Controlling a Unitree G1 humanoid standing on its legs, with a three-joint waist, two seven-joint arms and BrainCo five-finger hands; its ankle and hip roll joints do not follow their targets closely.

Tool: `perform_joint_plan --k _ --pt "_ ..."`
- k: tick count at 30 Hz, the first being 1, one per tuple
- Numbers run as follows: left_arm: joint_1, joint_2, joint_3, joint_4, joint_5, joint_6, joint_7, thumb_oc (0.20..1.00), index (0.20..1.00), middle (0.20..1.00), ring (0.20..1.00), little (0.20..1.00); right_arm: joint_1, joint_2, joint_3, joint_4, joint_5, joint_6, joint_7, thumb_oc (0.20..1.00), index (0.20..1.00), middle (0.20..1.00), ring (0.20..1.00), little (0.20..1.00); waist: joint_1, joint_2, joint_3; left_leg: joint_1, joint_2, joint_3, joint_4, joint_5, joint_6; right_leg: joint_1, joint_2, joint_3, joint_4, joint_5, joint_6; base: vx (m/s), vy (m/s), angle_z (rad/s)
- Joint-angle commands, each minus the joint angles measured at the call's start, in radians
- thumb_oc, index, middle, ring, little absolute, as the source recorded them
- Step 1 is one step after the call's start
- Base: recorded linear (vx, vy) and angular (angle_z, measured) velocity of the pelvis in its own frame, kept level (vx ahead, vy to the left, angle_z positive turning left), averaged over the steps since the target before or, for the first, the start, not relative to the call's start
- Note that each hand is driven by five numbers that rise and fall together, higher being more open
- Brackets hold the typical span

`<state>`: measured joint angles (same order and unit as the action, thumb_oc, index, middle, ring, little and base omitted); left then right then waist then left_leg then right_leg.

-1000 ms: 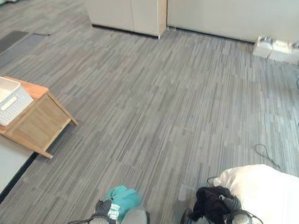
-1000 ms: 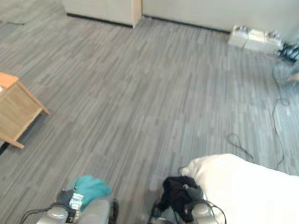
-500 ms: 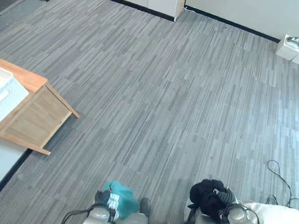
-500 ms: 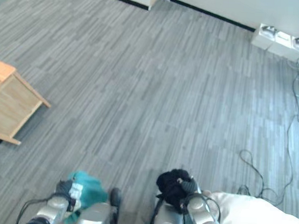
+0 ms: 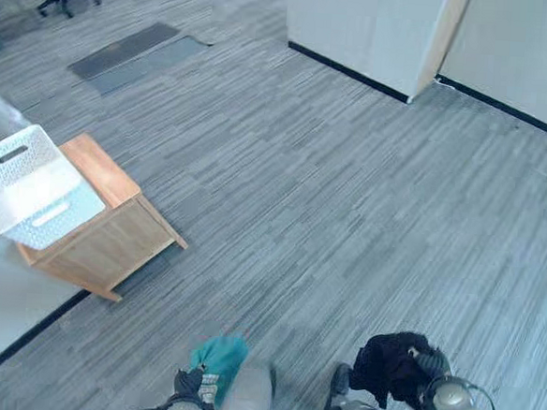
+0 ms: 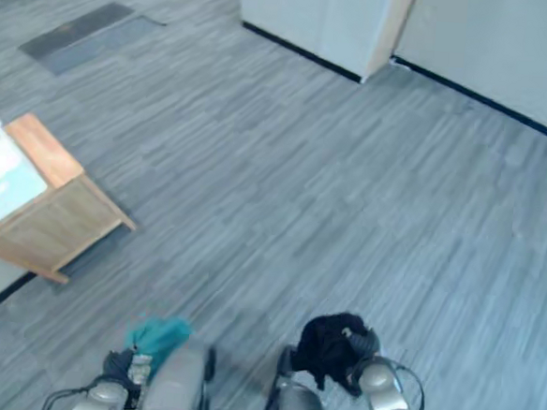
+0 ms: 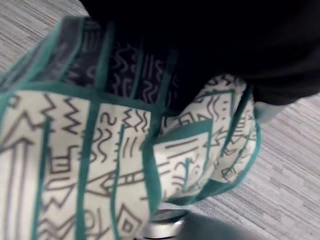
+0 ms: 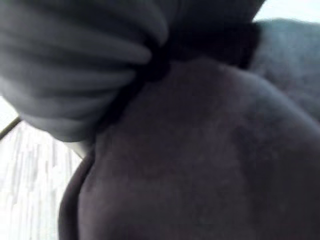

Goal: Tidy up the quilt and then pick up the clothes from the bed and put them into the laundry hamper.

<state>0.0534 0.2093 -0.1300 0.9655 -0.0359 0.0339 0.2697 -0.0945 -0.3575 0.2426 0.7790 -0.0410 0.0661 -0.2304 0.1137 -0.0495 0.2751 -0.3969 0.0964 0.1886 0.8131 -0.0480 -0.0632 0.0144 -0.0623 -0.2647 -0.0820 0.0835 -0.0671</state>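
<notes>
Camera's swung left; white hamper (image 5: 29,186) now sits upper left. Left hand (image 5: 189,384) clutches teal cloth (image 5: 220,355), right hand (image 5: 429,363) clutches black garment (image 5: 389,367).

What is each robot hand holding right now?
Left robot hand: shut on the teal patterned cloth garment.
Right robot hand: shut on the bunched black cloth garment.

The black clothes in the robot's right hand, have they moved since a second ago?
Yes, with the hand. The black clothes sit bunched at the right hand as before; the whole view has swung, bringing the wooden table nearer, so the camera moved.
</notes>
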Motion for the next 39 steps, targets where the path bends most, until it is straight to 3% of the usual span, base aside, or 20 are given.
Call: perform_joint_plan --k 1,3,6,8,9,10,12,14,17,19,20,23,24,26,29,33,35,36,37,39 --pt "-0.075 0.036 -0.029 -0.009 0.04 -0.006 0.03 0.2 0.2 0.2 0.2 0.2 -0.019 -0.067 0.001 -0.079 -0.019 -0.043 -0.005 0.2 0.2 0.2 0.2 0.2 -0.001 0.013 0.005 0.155 0.024 0.113 -0.384 -0.049 0.007 0.187 -0.071 -0.077 -0.005 -0.235 0.182 0.59 0.009 0.19" --pt "-0.065 0.031 -0.021 0.008 0.049 0.0 0.027 0.2 0.2 0.2 0.2 0.2 -0.02 -0.064 0.002 -0.059 -0.02 -0.047 -0.011 0.2 0.2 0.2 0.2 0.2 0.005 0.015 -0.01 0.164 0.034 0.195 -0.512 0.002 -0.002 0.223 -0.059 -0.11 -0.005 -0.26 0.186 0.47 0.015 0.71" --pt "-0.044 0.024 0.0 0.073 0.061 0.028 0.026 0.2 0.2 0.2 0.2 0.2 -0.029 -0.055 0.001 -0.018 -0.033 -0.044 -0.023 0.2 0.2 0.2 0.2 0.2 0.008 0.016 -0.049 0.22 0.089 0.442 -0.7 0.086 0.005 0.296 -0.029 -0.226 0.041 -0.28 0.199 0.54 0.056 0.67" --pt "-0.03 0.023 0.01 0.132 0.048 0.033 0.034 0.2 0.2 0.2 0.2 0.2 -0.033 -0.034 0.012 0.019 -0.042 -0.045 -0.023 0.2 0.2 0.2 0.2 0.2 0.032 -0.021 -0.065 0.259 -0.023 0.337 -0.716 0.028 0.085 0.251 -0.108 -0.229 0.321 -0.189 0.248 0.71 0.253 1.16" --pt "-0.031 0.023 0.01 0.133 0.047 0.032 0.035 0.2 0.2 0.2 0.2 0.2 -0.034 -0.033 0.012 0.02 -0.042 -0.046 -0.024 0.2 0.2 0.2 0.2 0.2 0.03 -0.024 -0.065 0.26 -0.03 0.336 -0.719 0.026 0.089 0.245 -0.116 -0.229 0.336 -0.195 0.253 0.75 0.349 1.36" --pt "-0.029 0.028 0.008 0.161 0.067 0.041 0.038 0.2 0.2 0.2 0.2 0.2 -0.029 -0.019 -0.001 0.024 -0.044 -0.044 -0.023 0.2 0.2 0.2 0.2 0.2 0.014 -0.027 -0.053 0.324 -0.07 0.307 -0.747 -0.02 0.129 0.173 -0.181 -0.195 0.576 -0.072 0.307 0.37 0.208 1.27" --pt "-0.034 0.033 0.002 0.157 0.074 0.041 0.042 0.2 0.2 0.2 0.2 0.2 -0.028 -0.018 0.002 0.011 -0.046 -0.048 -0.024 0.2 0.2 0.2 0.2 0.2 -0.001 -0.021 -0.044 0.364 -0.088 0.272 -0.776 -0.035 0.145 0.107 -0.19 -0.152 0.691 -0.035 0.304 0.55 0.188 1.2" --pt "-0.052 0.047 -0.01 0.155 0.085 0.04 0.058 0.2 0.2 0.2 0.2 0.2 -0.028 -0.018 -0.009 0.0 -0.04 -0.052 -0.031 0.2 0.2 0.2 0.2 0.2 -0.032 0.002 -0.029 0.428 -0.087 0.192 -0.834 -0.042 0.147 -0.021 -0.19 -0.09 0.793 -0.085 0.289 0.5 0.051 1.26" --pt "-0.091 0.062 -0.049 0.121 0.13 0.029 0.069 0.2 0.2 0.2 0.2 0.2 0.001 -0.03 -0.027 -0.017 -0.027 -0.058 -0.035 0.2 0.2 0.2 0.2 0.2 -0.084 0.028 -0.015 0.495 -0.062 0.038 -0.881 -0.04 0.091 -0.128 -0.176 -0.073 0.523 -0.143 0.223 0.57 -0.21 2.02" --pt "-0.091 0.062 -0.048 0.121 0.13 0.029 0.069 0.2 0.2 0.2 0.2 0.2 0.002 -0.03 -0.027 -0.017 -0.027 -0.058 -0.035 0.2 0.2 0.2 0.2 0.2 -0.087 0.03 -0.012 0.498 -0.061 0.034 -0.881 -0.039 0.091 -0.121 -0.175 -0.078 0.52 -0.143 0.222 0.46 -0.25 2.2" --pt "-0.121 0.064 -0.062 0.113 0.17 0.019 0.074 0.2 0.2 0.2 0.2 0.2 0.031 -0.034 -0.049 -0.042 -0.021 -0.056 -0.045 0.2 0.2 0.2 0.2 0.2 -0.138 0.021 -0.027 0.572 -0.038 -0.099 -0.898 -0.1 0.032 -0.167 -0.167 0.064 0.082 -0.077 0.254 0.95 -0.516 1.34" --pt "-0.122 0.067 -0.063 0.108 0.186 0.024 0.071 0.2 0.2 0.2 0.2 0.2 0.046 -0.038 -0.054 -0.061 -0.031 -0.047 -0.044 0.2 0.2 0.2 0.2 0.2 -0.151 0.018 -0.021 0.594 -0.028 -0.12 -0.892 -0.115 0.024 -0.178 -0.163 0.11 0.054 -0.05 0.278 0.51 -0.262 1.74" --pt "-0.1 0.067 -0.048 0.113 0.188 0.011 0.074 0.2 0.2 0.2 0.2 0.2 0.039 -0.04 -0.033 -0.067 -0.048 -0.049 -0.021 0.2 0.2 0.2 0.2 0.2 -0.152 0.005 -0.026 0.609 -0.025 -0.171 -0.799 -0.172 0.013 -0.154 -0.158 0.129 0.067 -0.054 0.287 0.66 -0.428 1.32" --pt "-0.077 0.063 -0.034 0.084 0.154 0.009 0.08 0.2 0.2 0.2 0.2 0.2 0.011 -0.066 -0.01 -0.077 -0.058 -0.057 -0.014 0.2 0.2 0.2 0.2 0.2 -0.123 -0.005 0.011 0.415 0.004 -0.172 -0.324 -0.051 -0.013 -0.078 -0.143 0.111 0.099 -0.084 0.223 0.6 -0.545 1.34" --pt "-0.05 0.069 -0.018 0.019 0.132 0.013 0.084 0.2 0.2 0.2 0.2 0.2 -0.016 -0.096 -0.019 -0.1 -0.055 -0.056 -0.017 0.2 0.2 0.2 0.2 0.2 -0.083 -0.019 0.039 0.208 0.086 -0.029 -0.041 -0.023 -0.008 0.05 -0.118 -0.003 0.043 -0.133 0.167 0.33 -0.385 1.1" --pt "-0.01 0.071 -0.004 -0.006 0.143 0.008 0.051 0.2 0.2 0.2 0.2 0.2 -0.009 -0.113 -0.034 -0.111 -0.084 -0.053 0.007 0.2 0.2 0.2 0.2 0.2 -0.042 -0.012 0.008 0.132 0.112 0.178 -0.283 -0.084 -0.007 0.184 -0.088 -0.1 -0.005 -0.214 0.184 0.49 -0.109 0.05" --pt "0.007 0.065 0.008 0.002 0.164 0.022 0.033 0.2 0.2 0.2 0.2 0.2 -0.009 -0.112 -0.05 -0.094 -0.102 -0.054 0.007 0.2 0.2 0.2 0.2 0.2 -0.042 0.001 -0.03 0.14 0.151 0.411 -0.551 0.001 -0.012 0.253 -0.047 -0.194 -0.001 -0.266 0.196 0.58 0.015 0.47" --pt "0.008 0.065 0.008 0.001 0.165 0.023 0.033 0.2 0.2 0.2 0.2 0.2 -0.01 -0.112 -0.049 -0.093 -0.103 -0.055 0.007 0.2 0.2 0.2 0.2 0.2 -0.042 -0.003 -0.028 0.152 0.139 0.416 -0.574 0.014 -0.011 0.254 -0.053 -0.194 0.0 -0.266 0.196 0.63 0.0 1.08" --pt "0.008 0.063 0.011 -0.004 0.175 0.037 0.033 0.2 0.2 0.2 0.2 0.2 -0.012 -0.11 -0.052 -0.087 -0.11 -0.056 0.002 0.2 0.2 0.2 0.2 0.2 -0.052 -0.003 -0.045 0.174 0.209 0.563 -0.617 0.025 0.007 0.284 -0.035 -0.271 0.034 -0.289 0.196 0.49 0.009 1.32" --pt "0.01 0.07 0.014 -0.02 0.169 0.042 0.03 0.2 0.2 0.2 0.2 0.2 -0.011 -0.105 -0.046 -0.092 -0.117 -0.052 0.003 0.2 0.2 0.2 0.2 0.2 -0.046 -0.008 -0.051 0.204 0.196 0.555 -0.632 0.046 0.01 0.278 -0.051 -0.285 0.104 -0.277 0.206 0.53 0.133 0.99"
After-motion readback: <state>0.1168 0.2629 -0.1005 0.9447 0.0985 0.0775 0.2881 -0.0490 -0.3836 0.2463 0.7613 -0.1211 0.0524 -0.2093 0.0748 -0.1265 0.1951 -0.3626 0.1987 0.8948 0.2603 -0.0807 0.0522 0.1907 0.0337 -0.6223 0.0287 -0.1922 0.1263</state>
